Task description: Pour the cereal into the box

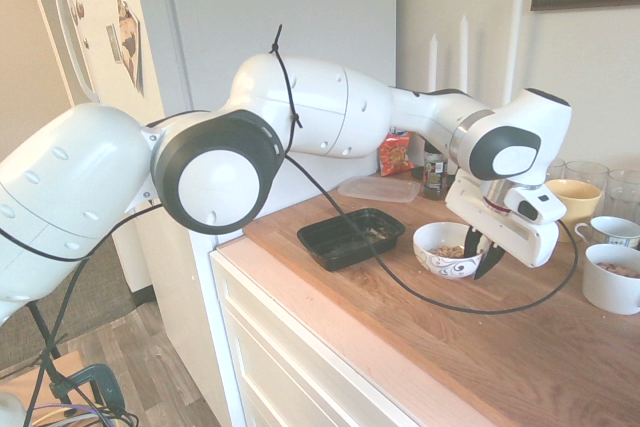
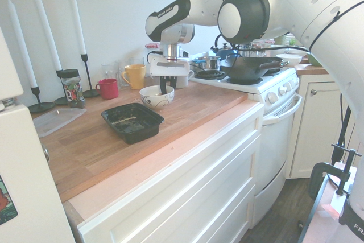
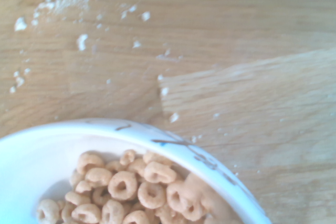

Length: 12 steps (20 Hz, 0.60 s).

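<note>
The gripper (image 1: pixel 480 254) straddles the patterned bowl's (image 1: pixel 445 265) rim, fingers narrowed on it. Cereal (image 3: pixel 131 190) rings lie inside; the black box (image 1: pixel 350 238) sits at nine o'clock. No legible writing.

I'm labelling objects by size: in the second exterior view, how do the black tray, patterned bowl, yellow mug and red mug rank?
1. black tray
2. patterned bowl
3. yellow mug
4. red mug
The mugs stand farther back, so their ranks are less sure.

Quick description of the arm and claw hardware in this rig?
White glossy arm with rounded shells and black joint rings with white end caps. A black cable runs along it, cinched with a tie. White boxy hand, claw with short black fingers. Small black lettering on the forearm shell.
</note>
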### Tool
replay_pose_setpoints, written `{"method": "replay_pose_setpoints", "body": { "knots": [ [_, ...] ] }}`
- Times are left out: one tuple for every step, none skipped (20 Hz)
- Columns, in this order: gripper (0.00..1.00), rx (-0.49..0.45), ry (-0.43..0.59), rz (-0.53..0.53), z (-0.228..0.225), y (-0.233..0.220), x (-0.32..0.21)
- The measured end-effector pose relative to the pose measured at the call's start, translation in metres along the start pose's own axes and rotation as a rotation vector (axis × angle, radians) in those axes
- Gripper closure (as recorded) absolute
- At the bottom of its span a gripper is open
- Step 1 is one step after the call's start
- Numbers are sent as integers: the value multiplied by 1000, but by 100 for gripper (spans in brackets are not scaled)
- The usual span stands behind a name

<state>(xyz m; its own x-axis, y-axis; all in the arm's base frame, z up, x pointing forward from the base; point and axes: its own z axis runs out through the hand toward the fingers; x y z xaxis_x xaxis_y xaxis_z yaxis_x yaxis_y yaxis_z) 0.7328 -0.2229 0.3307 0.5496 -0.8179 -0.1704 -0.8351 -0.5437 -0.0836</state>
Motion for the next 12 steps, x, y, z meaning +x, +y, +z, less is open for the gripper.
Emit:
{"method": "replay_pose_setpoints", "body": {
  "knots": [
    [100,2,3,-1,-2,0,0],
    [100,5,4,-1,-4,-1,0],
    [100,7,5,-2,-4,-1,0],
    [100,7,5,-2,-5,-1,0],
    [100,7,5,-2,-5,-1,0],
    [100,7,5,-2,-5,-1,0],
    [100,8,6,-2,-5,-2,0],
    [100,10,8,-5,-8,-3,-1],
    [100,12,11,-8,-11,-4,-2],
    [100,15,15,-11,-15,-6,-2],
    [100,20,21,-15,-20,-8,-3],
    [100,22,27,-19,-25,-10,-4]
  ]
}}
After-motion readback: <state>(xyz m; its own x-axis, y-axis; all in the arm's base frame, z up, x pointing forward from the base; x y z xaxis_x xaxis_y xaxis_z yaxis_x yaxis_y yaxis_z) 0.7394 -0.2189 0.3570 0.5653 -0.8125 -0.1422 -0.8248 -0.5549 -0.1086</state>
